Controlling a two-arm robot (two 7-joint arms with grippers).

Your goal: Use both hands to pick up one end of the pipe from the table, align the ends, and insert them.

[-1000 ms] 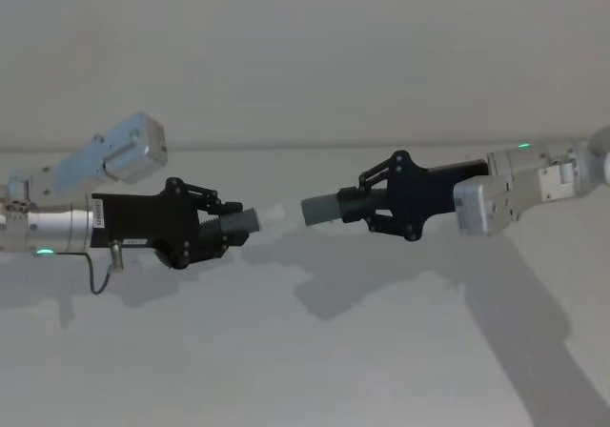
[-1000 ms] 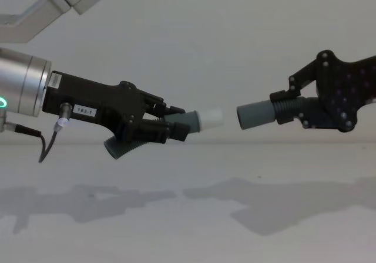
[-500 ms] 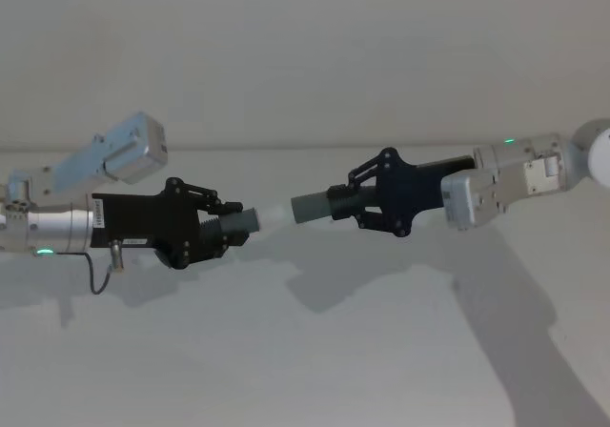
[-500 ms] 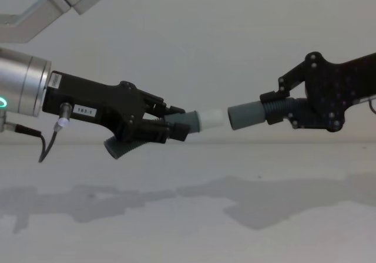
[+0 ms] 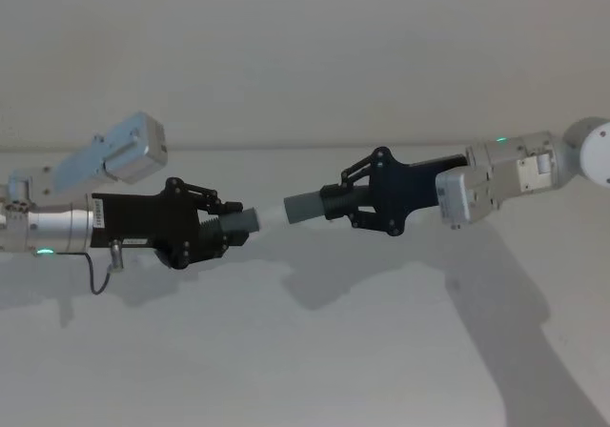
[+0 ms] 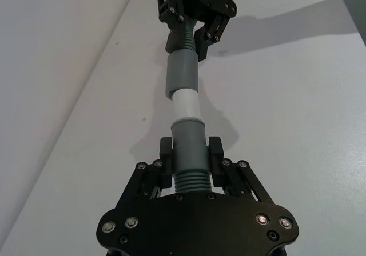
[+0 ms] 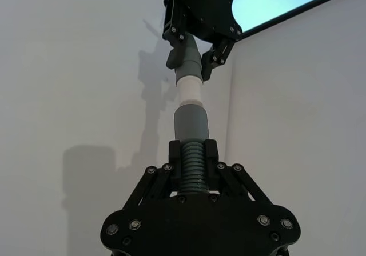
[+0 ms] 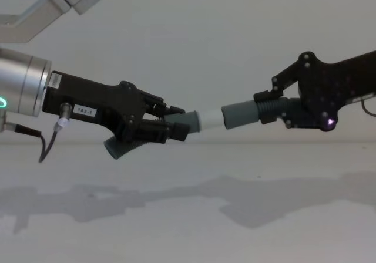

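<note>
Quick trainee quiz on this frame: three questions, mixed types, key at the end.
1. Fill in: the right gripper clamps its pipe piece on the ___ section.
2. True or false: part of the white tip shows outside the grey mouth.
3. Which holds the white-tipped piece? A) left gripper B) right gripper C) neither
Key: 1 ribbed; 2 true; 3 A.

L gripper point(image 8: 176, 128): held in the air, pointing to robot's right; fingers clamped on white-tipped pipe piece point(image 8: 191, 121).
R gripper point(image 8: 267, 111): approx. same height, facing L gripper; fingers clamped on ribbed pipe piece point(image 8: 238, 115).
L wrist point(image 8: 23, 90): silver, green light lit.
Grippers: near each other, not touching.
</note>
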